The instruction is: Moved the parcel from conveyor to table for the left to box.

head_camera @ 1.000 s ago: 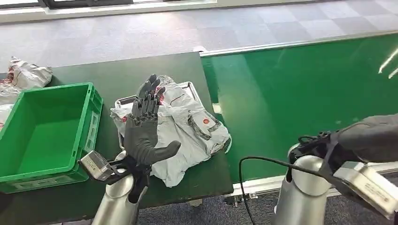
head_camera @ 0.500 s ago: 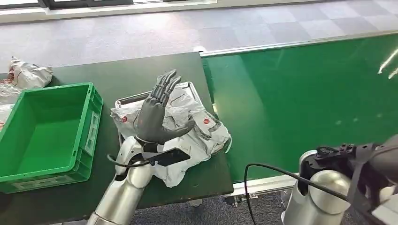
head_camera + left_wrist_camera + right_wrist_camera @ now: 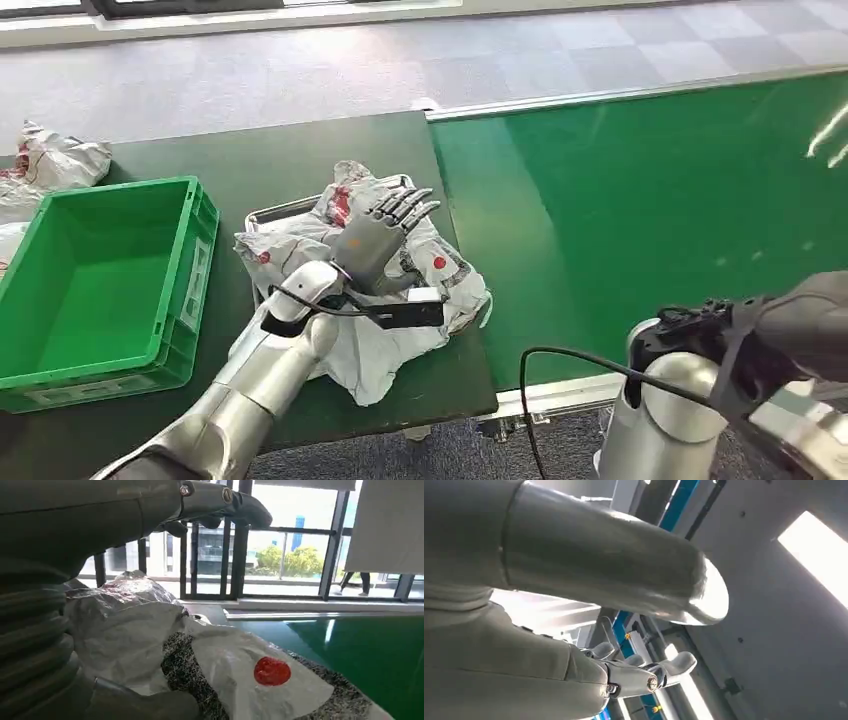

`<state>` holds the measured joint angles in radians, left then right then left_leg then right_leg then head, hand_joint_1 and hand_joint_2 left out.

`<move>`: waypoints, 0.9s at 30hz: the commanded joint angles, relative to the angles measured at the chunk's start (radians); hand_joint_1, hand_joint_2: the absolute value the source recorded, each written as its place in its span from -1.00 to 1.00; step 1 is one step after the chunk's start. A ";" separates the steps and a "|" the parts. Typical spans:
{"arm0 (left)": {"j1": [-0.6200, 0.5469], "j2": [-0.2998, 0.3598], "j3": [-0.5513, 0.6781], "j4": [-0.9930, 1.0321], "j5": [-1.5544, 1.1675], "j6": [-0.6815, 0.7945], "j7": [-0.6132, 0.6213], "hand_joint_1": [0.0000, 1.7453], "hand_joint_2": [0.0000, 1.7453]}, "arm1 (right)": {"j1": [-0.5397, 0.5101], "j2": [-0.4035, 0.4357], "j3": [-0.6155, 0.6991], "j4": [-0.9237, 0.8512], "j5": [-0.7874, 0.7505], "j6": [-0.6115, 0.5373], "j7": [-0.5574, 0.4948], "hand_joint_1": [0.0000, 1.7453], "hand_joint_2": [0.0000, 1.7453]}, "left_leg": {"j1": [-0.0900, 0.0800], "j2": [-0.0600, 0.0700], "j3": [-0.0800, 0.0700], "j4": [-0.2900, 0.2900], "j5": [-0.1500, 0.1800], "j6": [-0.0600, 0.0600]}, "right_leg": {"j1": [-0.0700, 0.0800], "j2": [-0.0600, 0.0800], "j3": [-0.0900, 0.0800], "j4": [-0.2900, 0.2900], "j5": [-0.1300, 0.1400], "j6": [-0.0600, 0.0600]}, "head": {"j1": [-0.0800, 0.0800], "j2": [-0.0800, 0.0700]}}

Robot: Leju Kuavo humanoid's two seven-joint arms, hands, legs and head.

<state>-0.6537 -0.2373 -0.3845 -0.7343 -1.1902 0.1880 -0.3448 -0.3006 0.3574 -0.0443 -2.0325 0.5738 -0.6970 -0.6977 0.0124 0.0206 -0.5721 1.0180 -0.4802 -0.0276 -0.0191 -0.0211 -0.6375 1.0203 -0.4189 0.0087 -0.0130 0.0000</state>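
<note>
Parcel [image 3: 400,275] — a crumpled white plastic mailer bag with red round marks and a grey speckled patch — lies on the dark green desk [image 3: 250,160], on top of a flat silver metal tray [image 3: 268,213] whose rim shows at the parcel's far edge. It sits close to the desk edge that meets the bright green conveyor belt [image 3: 640,220], and part of the bag hangs toward the desk's near edge.

The left hand [image 3: 378,240] rests over the middle of the parcel, palm down, its dark fingers [image 3: 405,207] stretched out and spread toward the conveyor side; they are not curled around the bag. In the left wrist view the left hand [image 3: 65,540] sits just above the wrinkled plastic of the parcel [image 3: 225,665], with the fingers [image 3: 235,505] straight and the thumb low beside the bag — released, not grasping.

The right hand [image 3: 644,675] is raised away from the parcel, seen against a ceiling with light strips; its pale fingers [image 3: 679,662] are loosely extended with nothing in them.

On the side of the parcel away from the conveyor stands an open green plastic crate [image 3: 100,280], near the tray but not touching the bag. Beyond the crate, further from the parcel, other crumpled white mailer bags [image 3: 55,160] lie at the desk's far corner.
</note>
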 commanded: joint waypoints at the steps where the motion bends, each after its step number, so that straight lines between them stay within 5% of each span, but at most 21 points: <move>1: -0.103 0.027 -0.084 0.173 -0.009 -0.055 0.005 -1.00 1.00 | 0.025 -0.008 -0.032 0.074 -0.017 -0.001 0.000 -1.00 -1.00 | 0.001 -0.002 0.004 -0.003 0.001 0.001 | 0.001 0.001 0.004 -0.004 0.001 -0.001 | 0.000 0.000; 8: -0.109 0.025 -0.086 0.182 -0.013 -0.069 0.007 -1.00 1.00 | 0.029 -0.008 -0.040 0.070 -0.017 -0.001 0.000 -1.00 -1.00 | 0.001 -0.002 0.002 -0.002 0.000 0.001 | 0.001 0.001 0.003 -0.003 0.000 -0.001 | 0.000 0.000; 9: -0.113 0.024 -0.087 0.187 -0.016 -0.074 0.010 -0.60 1.00 | 0.030 -0.008 -0.043 0.070 -0.026 -0.001 0.000 -1.00 -1.00 | 0.002 -0.002 0.004 -0.004 0.001 0.001 | 0.002 0.002 0.004 -0.004 0.001 -0.002 | 0.000 0.000; 10: -0.117 0.024 -0.087 0.191 -0.016 -0.075 0.009 1.00 1.00 | 0.032 -0.008 -0.044 0.068 -0.029 -0.001 0.000 -1.00 -1.00 | 0.001 -0.002 0.002 -0.001 0.000 0.001 | 0.001 0.001 0.003 -0.002 0.000 -0.001 | 0.000 0.000; 27: -0.150 0.017 -0.096 0.252 -0.037 -0.091 0.041 1.00 1.00 | 0.032 -0.008 -0.086 0.057 -0.026 -0.001 0.000 -1.00 -1.00 | 0.001 -0.003 0.002 -0.002 0.000 0.001 | 0.001 0.000 0.003 -0.003 0.000 -0.001 | 0.000 0.000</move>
<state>-0.7447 -0.2365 -0.4059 -0.5817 -1.2181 0.1179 -0.3170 -0.2799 0.3529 -0.0786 -2.0111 0.5528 -0.6970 -0.6973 0.0124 0.0206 -0.5721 1.0181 -0.4802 -0.0276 -0.0191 -0.0211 -0.6376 1.0203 -0.4188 0.0088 -0.0134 0.0000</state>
